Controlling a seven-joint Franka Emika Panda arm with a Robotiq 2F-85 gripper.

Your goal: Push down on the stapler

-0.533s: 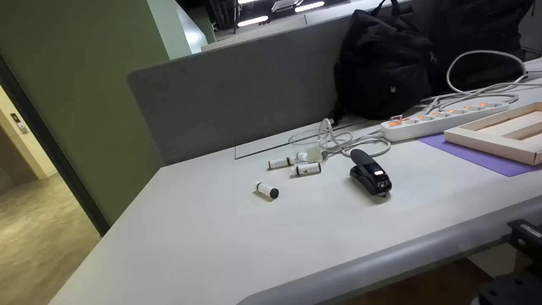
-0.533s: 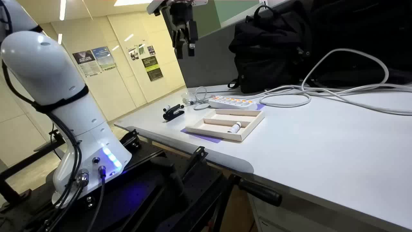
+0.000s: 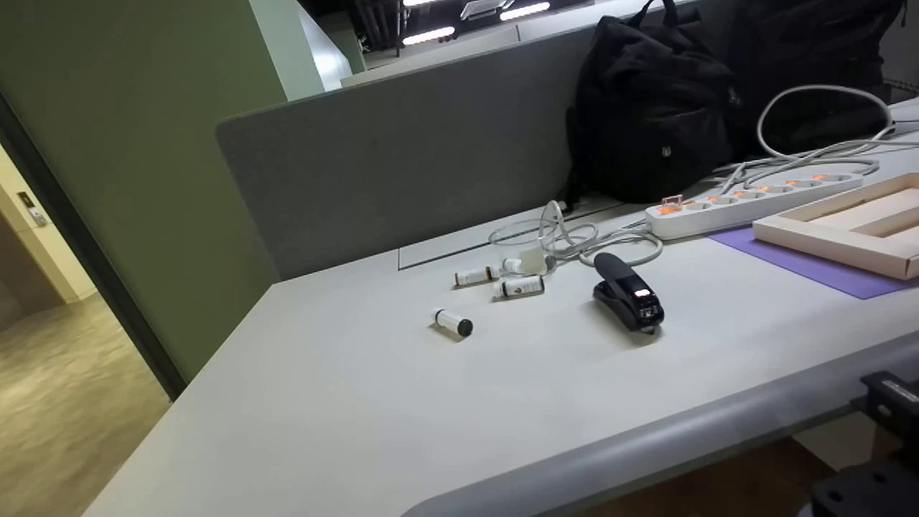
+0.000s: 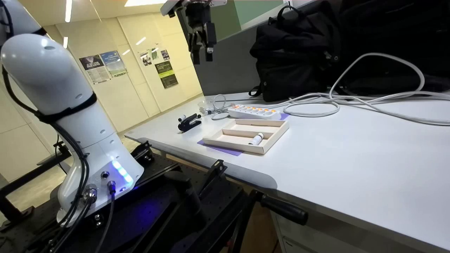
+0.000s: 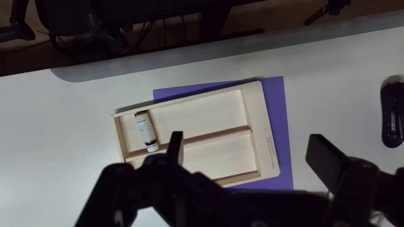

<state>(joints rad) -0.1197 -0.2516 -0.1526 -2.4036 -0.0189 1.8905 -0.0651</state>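
Note:
The black stapler (image 3: pixel 628 294) rests on the white table, its slanted top arm raised at one end. It also shows in an exterior view (image 4: pixel 189 123), left of the wooden tray, and at the right edge of the wrist view (image 5: pixel 392 115), partly cut off. My gripper (image 4: pixel 202 58) hangs high above the table with nothing between its fingers. In the wrist view my gripper (image 5: pixel 246 138) has its fingers wide apart above the tray and purple sheet, well to the side of the stapler and not touching it.
A shallow wooden tray (image 4: pixel 232 146) holding a small bottle (image 4: pixel 257 139) lies on a purple sheet (image 5: pixel 274 94). Several small white bottles (image 3: pixel 452 322) lie near the stapler. A white power strip (image 3: pixel 754 206), cables (image 4: pixel 316 113), a black backpack (image 3: pixel 646 115) and a grey divider (image 3: pixel 416 165) stand behind.

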